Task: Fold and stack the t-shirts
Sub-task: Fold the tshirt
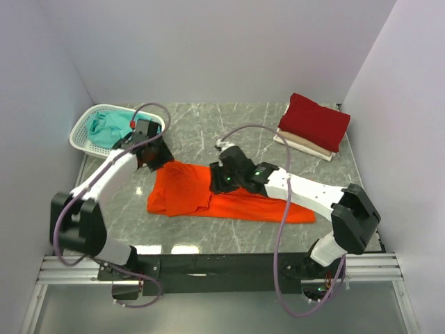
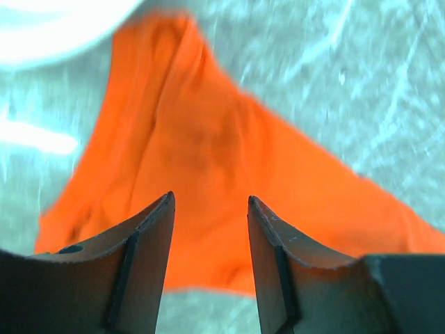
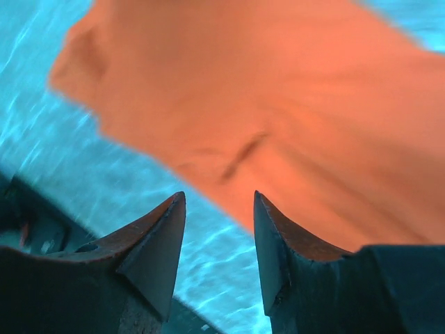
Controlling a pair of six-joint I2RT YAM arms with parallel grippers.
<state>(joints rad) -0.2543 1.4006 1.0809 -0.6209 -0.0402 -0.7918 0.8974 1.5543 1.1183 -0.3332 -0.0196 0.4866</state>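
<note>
The bright orange t-shirt (image 1: pixel 208 198) lies partly folded in a long strip on the marble table; it also shows in the left wrist view (image 2: pixel 229 174) and the right wrist view (image 3: pixel 278 104). My left gripper (image 1: pixel 154 160) is open and empty above the shirt's far left corner (image 2: pixel 210 202). My right gripper (image 1: pixel 221 182) is open and empty over the shirt's middle edge (image 3: pixel 219 198). The dark red t-shirt (image 1: pixel 314 122) lies folded on the cream-white t-shirt (image 1: pixel 299 145) at the back right. The teal t-shirt (image 1: pixel 108 129) lies crumpled in the basket.
The white lattice basket (image 1: pixel 82 129) stands at the back left, close behind my left arm. Grey walls enclose the table on three sides. The black rail (image 1: pixel 222 266) with the arm bases runs along the near edge.
</note>
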